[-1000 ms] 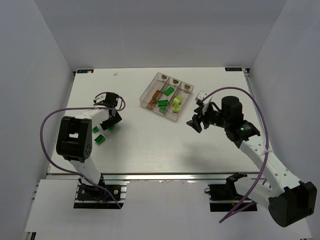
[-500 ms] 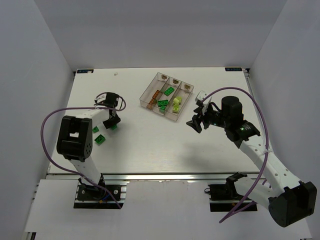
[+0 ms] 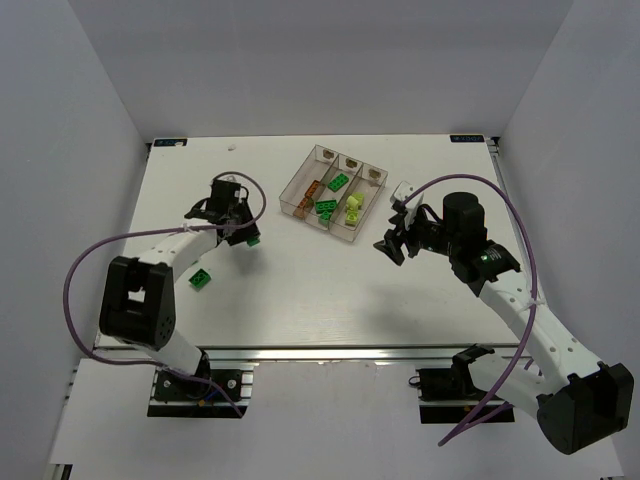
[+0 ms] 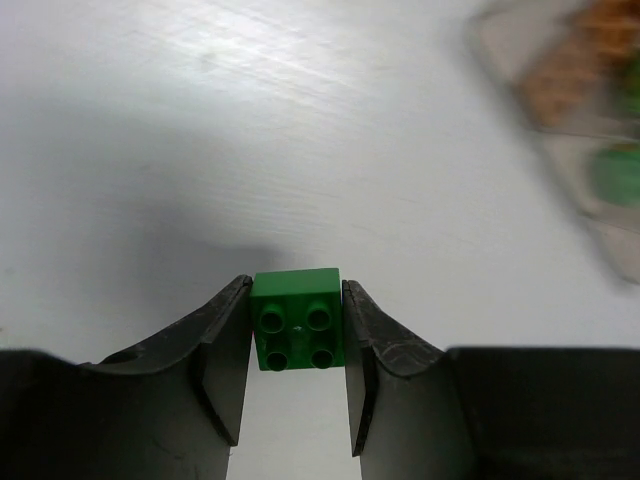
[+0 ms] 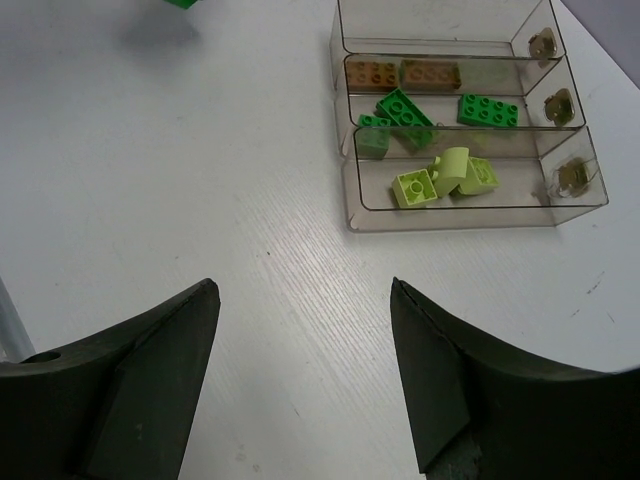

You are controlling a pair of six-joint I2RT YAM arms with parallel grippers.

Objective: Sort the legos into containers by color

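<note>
Jaws on the left pinch a four-stud green lego (image 4: 297, 320).

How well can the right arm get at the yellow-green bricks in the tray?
Probably yes. The right end effector is open and empty; the yellow-green bricks lie in an open-topped bin just ahead, nothing between.

Blurry, edge-cropped containers (image 4: 575, 140), seemingly
</note>
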